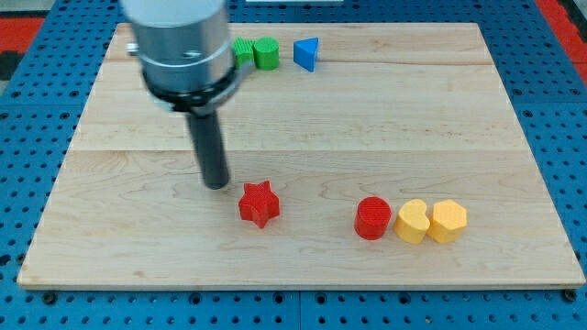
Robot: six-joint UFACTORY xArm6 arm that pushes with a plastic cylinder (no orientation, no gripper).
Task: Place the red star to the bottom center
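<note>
The red star (259,203) lies on the wooden board (303,266), a little left of the centre and toward the view's bottom. My tip (216,186) rests on the board just up and to the left of the star, a small gap apart from it. The rod rises from the tip to the arm's grey cylinder at the view's top left.
A red cylinder (372,218), a yellow heart-like block (413,221) and a yellow hexagon (448,221) stand in a row at the lower right. A green cylinder (265,53), a partly hidden green block (242,49) and a blue triangle (307,53) sit at the top.
</note>
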